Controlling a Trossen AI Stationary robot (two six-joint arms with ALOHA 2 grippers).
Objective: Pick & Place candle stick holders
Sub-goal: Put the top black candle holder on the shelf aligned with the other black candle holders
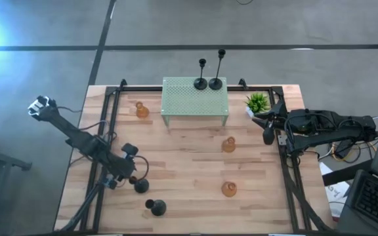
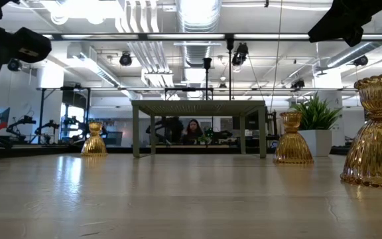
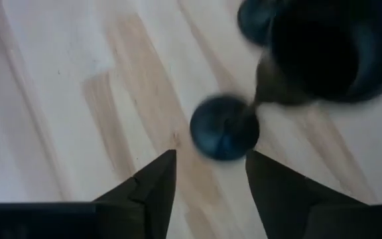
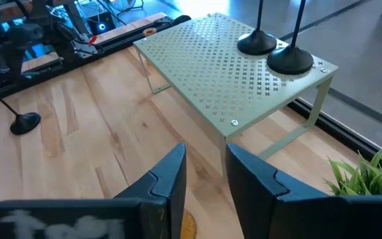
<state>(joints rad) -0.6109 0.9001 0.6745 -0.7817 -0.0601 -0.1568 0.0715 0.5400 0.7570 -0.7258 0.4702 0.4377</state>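
Left gripper hovering, jaws released, above black holder near counter's front-left corner; bottom-heavy, rigid, slick; pinching thin stem suits.

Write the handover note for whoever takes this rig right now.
Left gripper: open, poised over a black holder at the table's front left; a second black holder stands beside it.
Right gripper: open, empty, waiting at the right edge near the plant.
Done: two black holders on the green shelf.
Left: the two front black holders; three amber glass holders remain on the table.
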